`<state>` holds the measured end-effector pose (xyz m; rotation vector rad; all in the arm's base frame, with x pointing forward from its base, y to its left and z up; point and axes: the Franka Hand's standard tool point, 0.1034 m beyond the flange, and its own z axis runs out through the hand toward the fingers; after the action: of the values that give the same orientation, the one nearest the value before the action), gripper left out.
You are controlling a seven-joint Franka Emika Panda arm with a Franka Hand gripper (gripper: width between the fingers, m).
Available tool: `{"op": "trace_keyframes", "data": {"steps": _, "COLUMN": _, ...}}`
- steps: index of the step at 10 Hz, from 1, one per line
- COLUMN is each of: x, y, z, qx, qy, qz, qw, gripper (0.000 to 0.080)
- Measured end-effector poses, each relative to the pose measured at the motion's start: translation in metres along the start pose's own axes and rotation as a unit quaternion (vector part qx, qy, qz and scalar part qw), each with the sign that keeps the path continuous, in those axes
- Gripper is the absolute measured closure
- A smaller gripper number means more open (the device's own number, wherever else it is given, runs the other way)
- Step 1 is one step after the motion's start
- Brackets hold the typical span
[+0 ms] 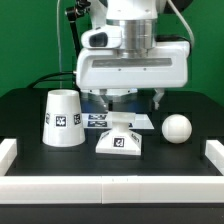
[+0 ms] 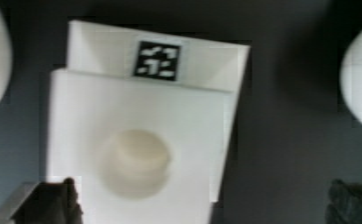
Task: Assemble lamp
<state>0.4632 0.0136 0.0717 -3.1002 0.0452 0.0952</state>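
The hand (image 1: 128,98) hung wide open and empty above the squat square white plastic base (image 1: 120,141), which sat between the tapered white cone shade (image 1: 61,118) and the round white bulb (image 1: 177,127). It looked to be lining up a grasp, and would next need to shift to the exterior view's left, then drop and close squarely. The table (image 1: 172,157) was black, with a green wall (image 1: 30,40) behind.

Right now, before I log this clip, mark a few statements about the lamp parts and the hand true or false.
1. The shade sits on the base. False: it stands on the table, at the exterior view's left of the base.
2. The hand is open and empty. True.
3. The bulb is in the base's socket. False: it lies on the table; the socket is empty.
4. The base lies below the hand. True.
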Motion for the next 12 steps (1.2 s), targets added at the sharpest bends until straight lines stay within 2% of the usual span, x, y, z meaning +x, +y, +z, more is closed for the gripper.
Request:
{"op": "trace_keyframes", "data": {"steps": 2, "x": 0.0, "y": 0.0, "z": 0.0, "qx": 0.005, "qy": -0.001, "qz": 0.039, "qw": 0.999, "gripper": 0.01}}
{"op": "trace_keyframes", "data": {"steps": 5, "x": -0.003, "y": 0.028, "z": 0.004, "qx": 0.002, "qy": -0.003, "qz": 0.017, "qw": 1.0, "gripper": 0.01}}
{"op": "trace_keyframes", "data": {"steps": 9, "x": -0.008, "y": 0.027, "z": 0.013, "qx": 0.001, "qy": -0.007, "qz": 0.018, "qw": 1.0, "gripper": 0.01}}
{"op": "trace_keyframes", "data": {"steps": 12, "x": -0.005, "y": 0.029, "z": 0.019, "qx": 0.0, "qy": 0.002, "qz": 0.01, "qw": 1.0, "gripper": 0.01}}
